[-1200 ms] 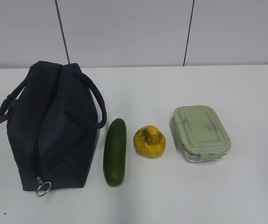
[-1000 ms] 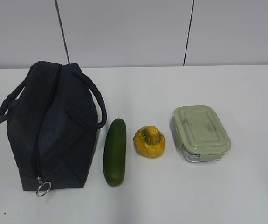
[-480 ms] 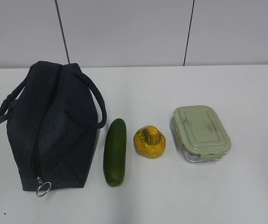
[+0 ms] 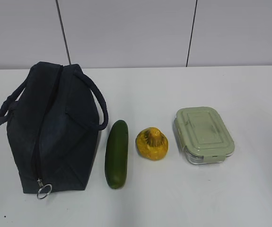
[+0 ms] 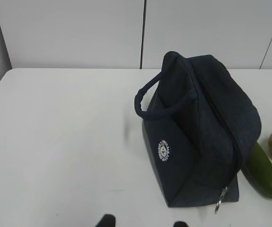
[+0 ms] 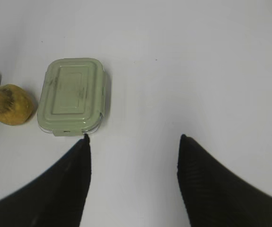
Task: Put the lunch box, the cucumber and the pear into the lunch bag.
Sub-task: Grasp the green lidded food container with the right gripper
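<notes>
On the white table (image 4: 183, 198) four things stand in a row from left to right: the lunch bag (image 4: 53, 130), the cucumber (image 4: 116, 153), the pear (image 4: 152, 144) and the lunch box (image 4: 203, 135). No arm shows in the exterior view.

The lunch bag is dark navy and sits at the left, its zipper (image 4: 42, 137) running from the far top down to a metal ring pull (image 4: 44, 190) at the near end; the zipper looks closed along its visible length. Its two loop handles hang to either side. The cucumber lies just beside the bag's right flank, pointing near to far. The pear rests just right of the cucumber with a small gap, and the lunch box, with its pale green lid on, sits right of the pear, apart from it.

The left gripper (image 5: 141, 222) shows only as two dark fingertips at the near edge of its wrist view, set apart with nothing between them; it is open and empty. The lunch bag (image 5: 199, 135) lies beyond it and to the right, well apart, its white logo (image 5: 163, 150) facing the camera.

The right gripper (image 6: 133, 142) stands wide open and empty above bare table. The lunch box (image 6: 73, 96) lies just beyond its left finger (image 6: 65, 184) and to the left, with the pear (image 6: 9, 104) farther left.
</notes>
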